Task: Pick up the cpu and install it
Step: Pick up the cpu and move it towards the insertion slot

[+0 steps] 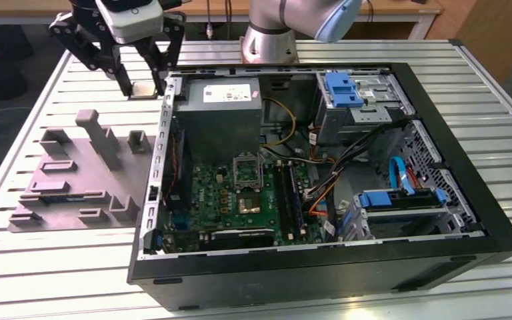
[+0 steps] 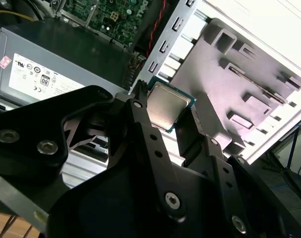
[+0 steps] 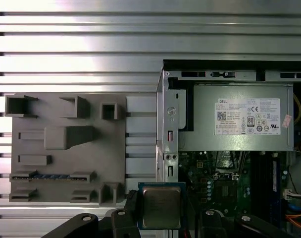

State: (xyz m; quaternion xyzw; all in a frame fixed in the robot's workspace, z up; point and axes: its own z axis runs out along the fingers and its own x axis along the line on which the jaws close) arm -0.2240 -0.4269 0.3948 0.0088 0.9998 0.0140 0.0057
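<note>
small silver-grey square cpu (image 3: 161, 206) lifted, not yet installed
black fingers (image 2: 142, 124) pinch it above the slatted metal desk (image 1: 61, 267), beside the black computer case (image 1: 327, 273); seating on the green circuit board (image 1: 221, 193) likely needs square alignment.

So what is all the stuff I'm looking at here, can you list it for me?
table: one, silver slatted metal, under everything
computer case: one, black, side open, lying on the table
power supply: one, grey box, inside the case in the corner nearest the fingers
circuit board: one, green, flat on the case floor
drive brackets: two, blue, inside the case toward the exterior view's right
fixture: one, grey plastic, on the table at the exterior view's left of the case
cpu: one, silver face with greenish rim, held in the air just outside the case
arm: one, silver-grey with a pale blue cap, behind the case
fingers: two, black, shut on the cpu
</note>
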